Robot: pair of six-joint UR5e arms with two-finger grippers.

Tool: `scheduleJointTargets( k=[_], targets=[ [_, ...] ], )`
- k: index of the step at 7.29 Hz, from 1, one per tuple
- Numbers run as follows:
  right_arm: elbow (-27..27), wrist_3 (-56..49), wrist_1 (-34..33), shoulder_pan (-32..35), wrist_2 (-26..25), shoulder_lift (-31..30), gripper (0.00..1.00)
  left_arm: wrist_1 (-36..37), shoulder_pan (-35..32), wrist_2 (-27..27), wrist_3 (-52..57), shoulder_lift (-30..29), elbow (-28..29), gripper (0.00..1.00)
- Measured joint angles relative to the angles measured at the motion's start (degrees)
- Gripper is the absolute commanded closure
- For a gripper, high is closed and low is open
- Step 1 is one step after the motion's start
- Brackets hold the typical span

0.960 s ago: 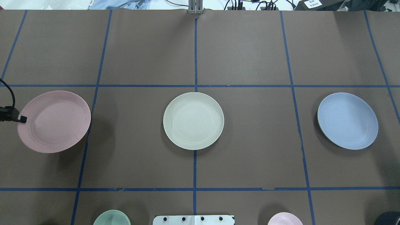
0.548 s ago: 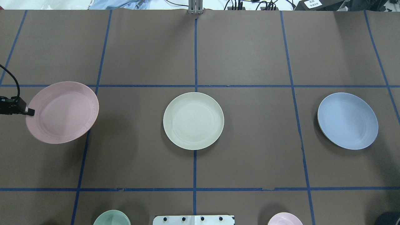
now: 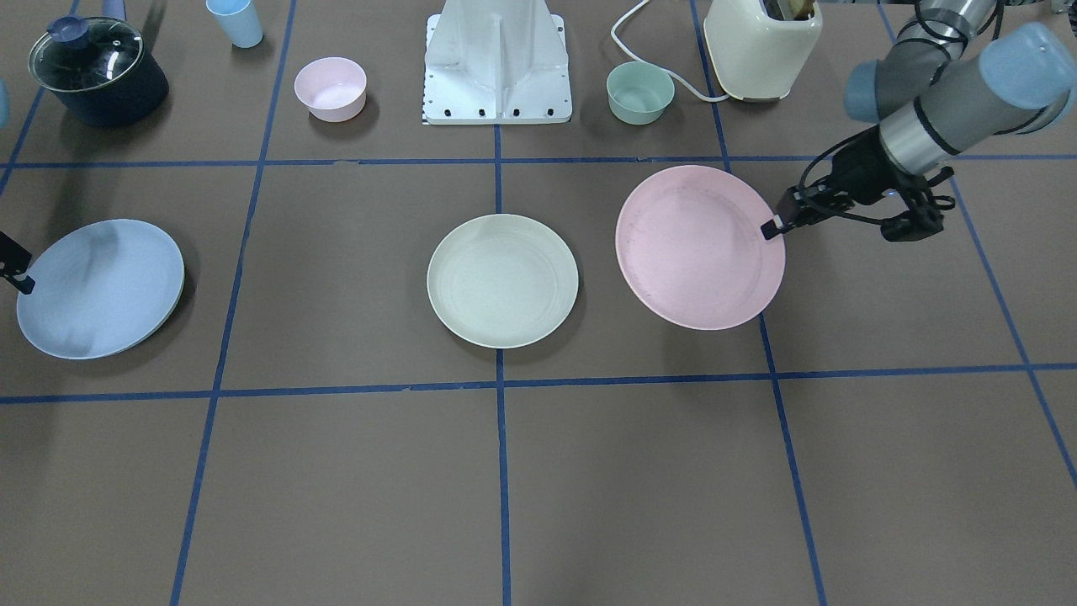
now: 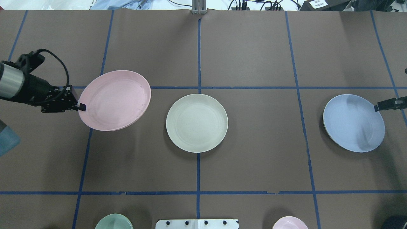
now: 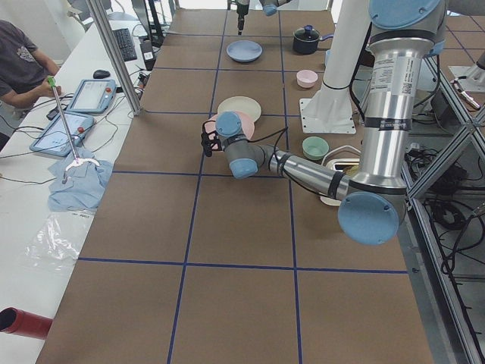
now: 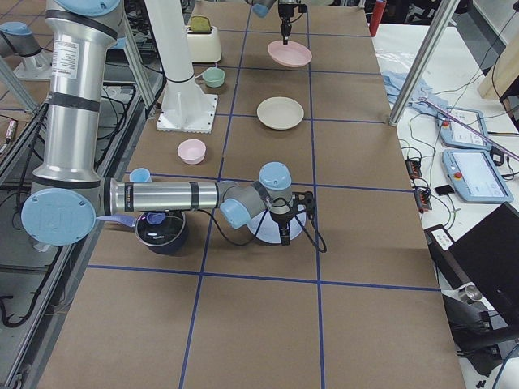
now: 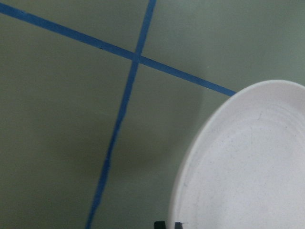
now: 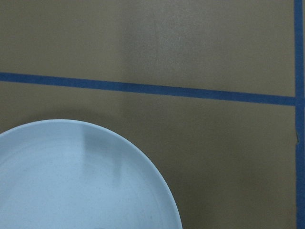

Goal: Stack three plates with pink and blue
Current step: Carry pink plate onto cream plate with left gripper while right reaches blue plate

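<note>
My left gripper is shut on the left rim of the pale pink plate and holds it tilted above the table, just left of the cream-white plate. The cream-white plate lies flat at the table's middle. The pink plate also shows in the front view with the left gripper at its edge. The pale blue plate lies on the table at the right. My right gripper is at its right rim and looks open, with no fingertips in its wrist view of the blue plate.
A small green bowl and a small pink bowl stand beside the robot's base. A cream toaster, a lidded dark pot and a blue cup stand along the robot's side.
My left gripper has carried the pink plate rightward toward the cream-white plate. My right gripper has come into view at the blue plate's right rim. The blue plate has not moved.
</note>
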Motion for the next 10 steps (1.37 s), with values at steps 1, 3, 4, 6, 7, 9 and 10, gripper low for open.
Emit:
scheduleJointTargets(
  k=[1,3,4,6,7,9,10],
  targets=[
    [-1.94,0.72,1.5,-1.08,-0.06,0.62,0.0,0.02,3.21,2.42,-3.94,-2.07,-0.01,1.0],
    [-3.44,0.98,1.99,-1.74,0.94,1.06,0.16,0.18,7.77,5.22,-9.35,-5.31,0.02,1.0],
    [-3.81,0.95,1.9,-1.78,2.17,1.0,0.21,0.27,9.24,6.29,-10.58,-6.32,0.03,1.0],
    [-4.38,0.93,1.94,-1.78,4.91,0.52,0.52,0.4,10.33,6.95,-11.29,-7.15,0.03,1.0],
    [-4.75,0.81,1.94,-1.77,5.32,0.41,0.69,0.42,10.46,7.0,-11.37,-7.35,0.06,1.0],
    [-5.7,0.33,2.2,-1.77,5.56,0.47,0.78,0.55,11.34,7.18,-11.68,-8.03,0.23,1.0],
    [-5.92,0.2,2.24,-1.76,5.58,0.49,0.85,0.93,12.11,7.73,-12.19,-8.67,0.44,1.0]
  ],
)
